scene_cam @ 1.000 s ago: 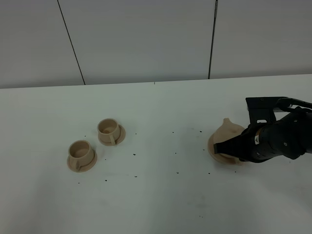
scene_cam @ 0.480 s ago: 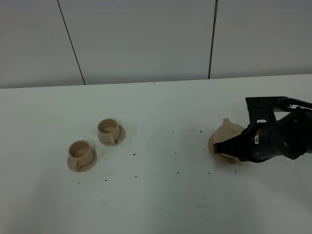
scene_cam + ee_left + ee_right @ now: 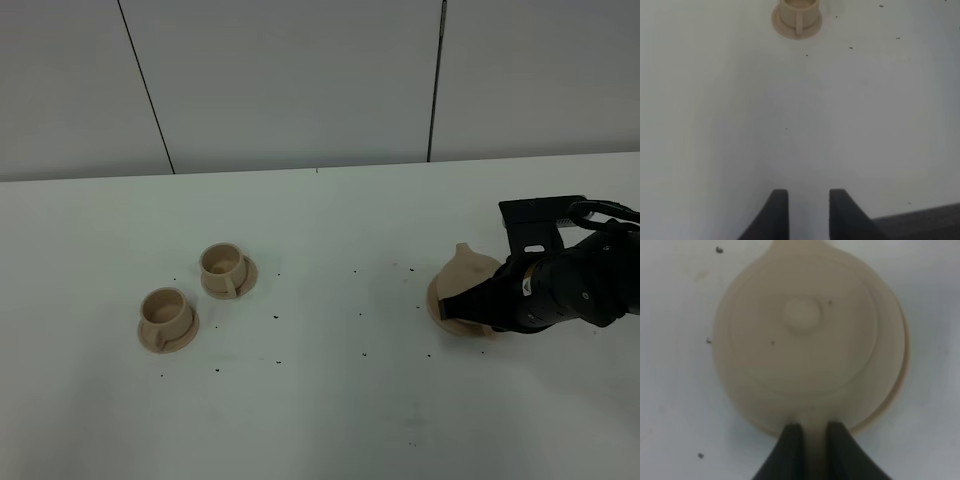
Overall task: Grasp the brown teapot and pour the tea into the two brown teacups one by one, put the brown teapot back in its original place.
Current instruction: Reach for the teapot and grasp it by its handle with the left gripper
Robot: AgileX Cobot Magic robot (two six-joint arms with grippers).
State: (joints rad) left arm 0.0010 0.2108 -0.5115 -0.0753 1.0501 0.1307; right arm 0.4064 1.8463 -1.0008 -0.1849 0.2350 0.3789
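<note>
Right wrist view shows the right fingers (image 3: pixel 792 442) pinched narrow on the loop handle (image 3: pixel 815 432) of the teapot (image 3: pixel 805 335), which sits on its plate (image 3: pixel 904 370) on the desk (image 3: pixel 680 430). The left fingers (image 3: pixel 777 210) stand slightly apart and empty, well away from one cup (image 3: pixel 797 12).

Brown teapot (image 3: pixel 807 340): matte light tan throughout, unpatterned, a few dark flecks on the lid. Plate (image 3: pixel 905 365) under the teapot: same tan. Nearer teacup (image 3: pixel 222 262) and farther teacup (image 3: pixel 165 307), both left of the teapot, with saucers: matching plain light tan. Worktop (image 3: pixel 330 420): white, scattered with small black specks. Right gripper (image 3: pixel 812 435) and left gripper (image 3: pixel 808 200): black. Wall (image 3: pixel 300 80) beyond the teapot: pale grey panels, dark seams.
</note>
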